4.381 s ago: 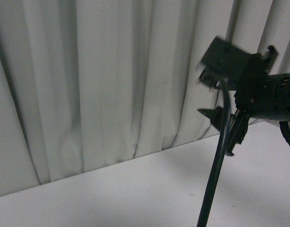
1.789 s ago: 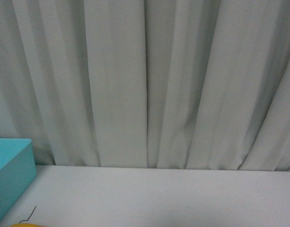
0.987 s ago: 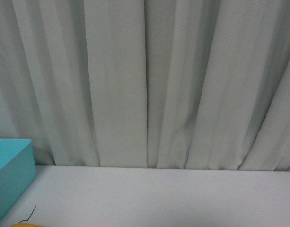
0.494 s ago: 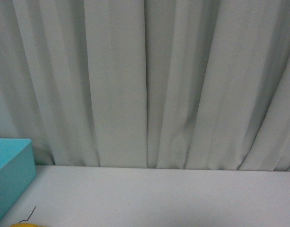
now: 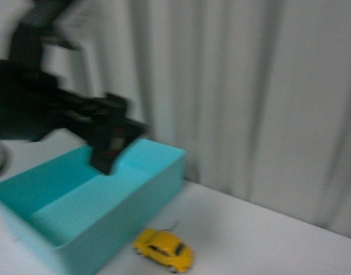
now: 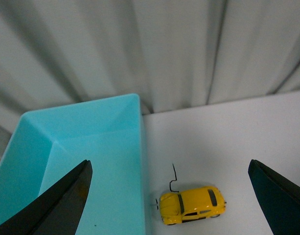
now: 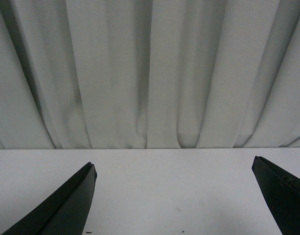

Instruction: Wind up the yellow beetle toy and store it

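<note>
One toy (image 6: 191, 204), one turquoise box (image 6: 140, 142) and two end effectors are what I count. The left end effector (image 6: 168, 164) hangs by the box with its fingers spread wide and holding nothing, and the right end effector (image 7: 173, 163) is likewise released over the white desk (image 7: 169, 196), facing the curtain (image 7: 150, 73). The toy is a small, bright yellow, rounded car with dark windows and black wheels, a thin dark wire curling from one end. It stands on the desk outside the box, just beside its long wall.

place: staged robot test bench, lab-like | signs: plain white table (image 7: 150, 186) | pale pleated curtain (image 7: 150, 73) directly behind table as backdrop
</note>
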